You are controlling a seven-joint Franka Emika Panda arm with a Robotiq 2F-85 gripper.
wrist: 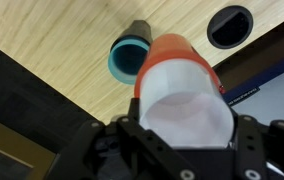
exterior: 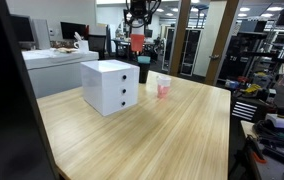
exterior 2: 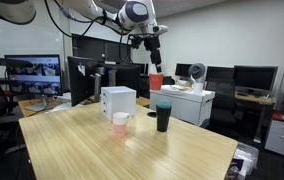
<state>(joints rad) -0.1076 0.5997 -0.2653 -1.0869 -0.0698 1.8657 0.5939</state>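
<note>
One gripper (wrist: 183, 128) clasps a smooth, tapered cup (wrist: 178, 72).

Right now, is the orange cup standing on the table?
No, the claw holds the orange cup in the air, above the wooden table and the dark cup.

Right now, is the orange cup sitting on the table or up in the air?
Up in the air. The gripper holds the orange cup above the table and the dark cup.
</note>
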